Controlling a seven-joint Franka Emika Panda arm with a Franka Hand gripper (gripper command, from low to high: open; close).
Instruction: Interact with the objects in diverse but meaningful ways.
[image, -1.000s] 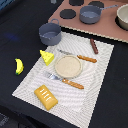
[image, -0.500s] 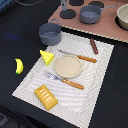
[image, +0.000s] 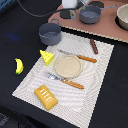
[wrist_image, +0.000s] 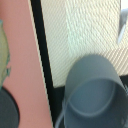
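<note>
Claw (image: 71, 4) high at frame edge, grey pot (image: 50, 33) well apart

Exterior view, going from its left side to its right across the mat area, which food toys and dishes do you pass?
banana → bread slab / cheese wedge / grey pot, which overlap in left-right position → round plate → sausage

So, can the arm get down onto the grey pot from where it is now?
Probably yes. The grey pot sits open and empty at the placemat's far corner, nothing stacked on it, and the wrist view looks almost straight into it. The jaws themselves aren't visible.
</note>
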